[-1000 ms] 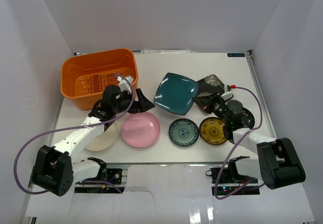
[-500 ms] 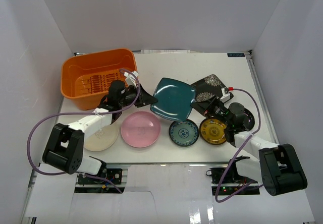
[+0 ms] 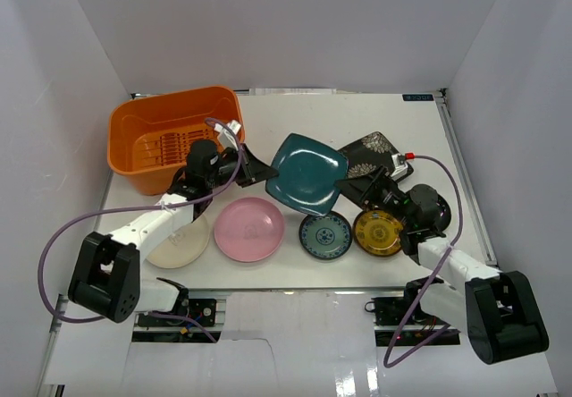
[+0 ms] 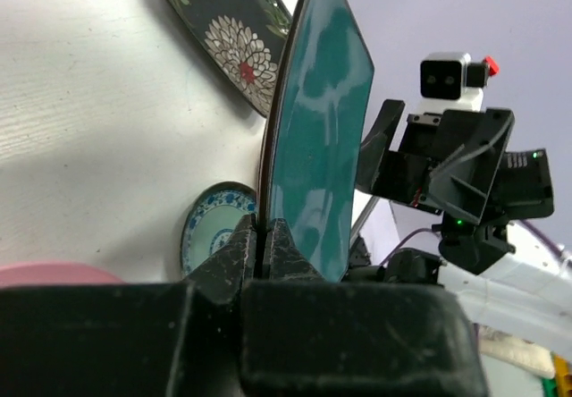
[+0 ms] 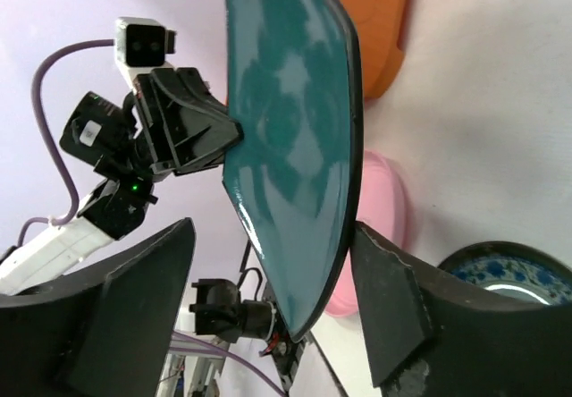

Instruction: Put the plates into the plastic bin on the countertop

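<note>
left fingers (image 4: 231, 252): I've got them pinched tight on the teal plate (image 3: 309, 173) rim
right fingers (image 5: 143, 312): spread wide, one either side of it
teal plate: tilted up above the counter (image 3: 295, 115), right of the bin (image 3: 170, 133)

Your teal plate (image 3: 308, 175) is glossy, with a dark rim. The left pincer (image 3: 262, 172) and right pincer (image 3: 356, 188) on either side of it are both black. Just beyond the right pincer, the square plate (image 3: 376, 153) is black with white flowers. On that pincer's near side are a blue-and-white patterned dish (image 3: 324, 235) and a yellow-patterned dish (image 3: 377, 232) with a dark rim. On the near side of the left pincer are a plain pink plate (image 3: 249, 229) and a cream plate (image 3: 179, 247). To its left the bin (image 3: 143, 138) is orange. The countertop (image 3: 295, 115) is white.
</note>
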Motion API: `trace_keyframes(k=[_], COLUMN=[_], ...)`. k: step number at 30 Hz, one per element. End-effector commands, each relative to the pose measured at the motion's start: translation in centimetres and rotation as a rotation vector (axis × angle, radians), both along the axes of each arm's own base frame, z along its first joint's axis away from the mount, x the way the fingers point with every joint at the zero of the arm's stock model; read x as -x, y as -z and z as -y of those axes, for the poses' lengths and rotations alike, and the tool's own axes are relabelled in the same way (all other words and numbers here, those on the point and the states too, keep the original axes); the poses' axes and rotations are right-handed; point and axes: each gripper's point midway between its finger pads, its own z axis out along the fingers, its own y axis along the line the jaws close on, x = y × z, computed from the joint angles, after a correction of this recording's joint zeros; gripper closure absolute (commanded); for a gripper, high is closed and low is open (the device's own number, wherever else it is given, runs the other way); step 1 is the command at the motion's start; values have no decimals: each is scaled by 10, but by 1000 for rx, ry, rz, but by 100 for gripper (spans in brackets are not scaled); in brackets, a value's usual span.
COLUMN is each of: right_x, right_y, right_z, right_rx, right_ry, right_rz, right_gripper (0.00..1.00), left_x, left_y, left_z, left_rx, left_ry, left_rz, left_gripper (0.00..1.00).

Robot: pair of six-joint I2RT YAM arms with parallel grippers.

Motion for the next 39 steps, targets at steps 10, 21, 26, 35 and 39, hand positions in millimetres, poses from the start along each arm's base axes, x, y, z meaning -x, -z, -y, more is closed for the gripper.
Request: trace_keyframes(k=[10,21,26,35,39], right_x=[26,34,34,30,23], right_y=[-12,28,31,30,27], right_z=[6,18,19,26,30], right_rx=[144,311,317,333,344], right_ry=[-27,-14,-8,42,89], right_rz=[142,108,106,106,105], right_gripper=[8,9,9,10,10], left_x=[-72,-111,-144,-186,-190], left_y=[-188,-120,-72,-20,-2], left_z=[-143,-301,-310,-322,-324], left_rx=[191,-1,-81,-159,-188], left_ry=[-515,-968,-920,-872,-854], left_rz=[256,81,-25,-128,-176], left_gripper=[100,100,100,95,51])
